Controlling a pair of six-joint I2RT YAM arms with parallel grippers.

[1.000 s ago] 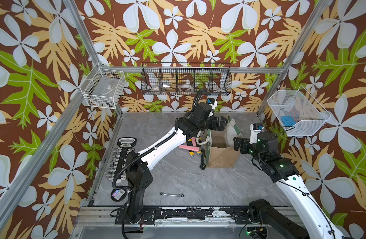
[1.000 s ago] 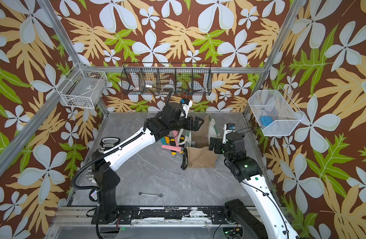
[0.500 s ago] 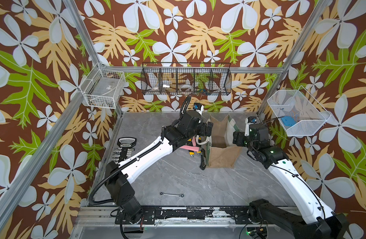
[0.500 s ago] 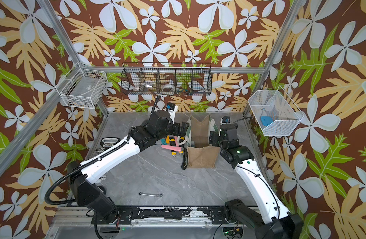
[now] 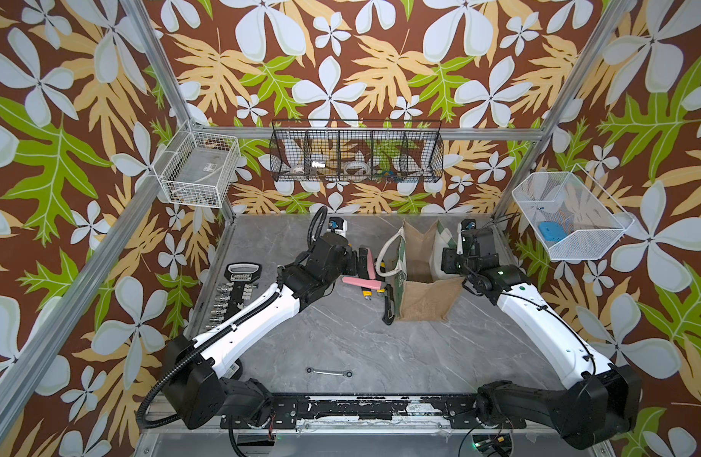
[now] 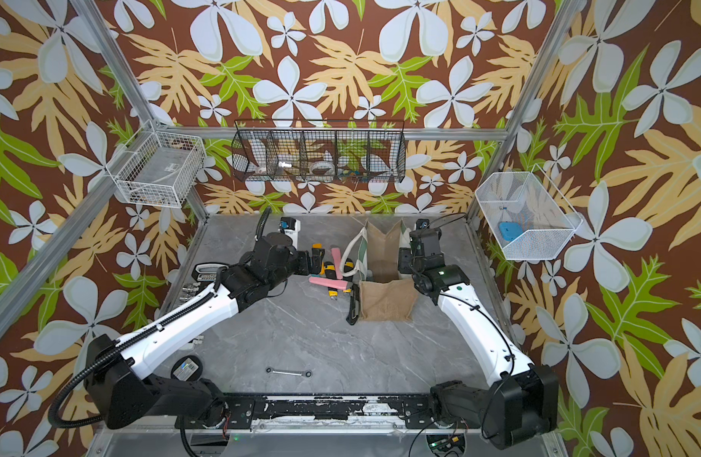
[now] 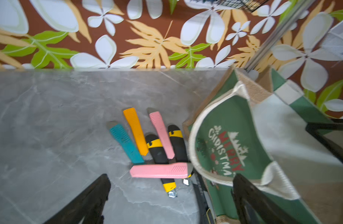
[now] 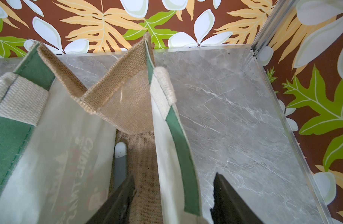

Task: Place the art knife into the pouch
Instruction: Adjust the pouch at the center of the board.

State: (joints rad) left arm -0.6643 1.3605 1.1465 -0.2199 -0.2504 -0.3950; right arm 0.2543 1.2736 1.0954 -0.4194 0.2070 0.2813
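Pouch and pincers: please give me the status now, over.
Left pincer open over knives beside pouch, nothing held. Right pincer open, astride pouch wall. Jute gusset folds inward over the mouth.

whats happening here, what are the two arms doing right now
The right tool straddles one wall of the pouch, one finger inside and one outside, jaws apart. The left tool hovers open and empty over a pile of art knives lying on the table beside the pouch. A grey and white item lies in the pouch.
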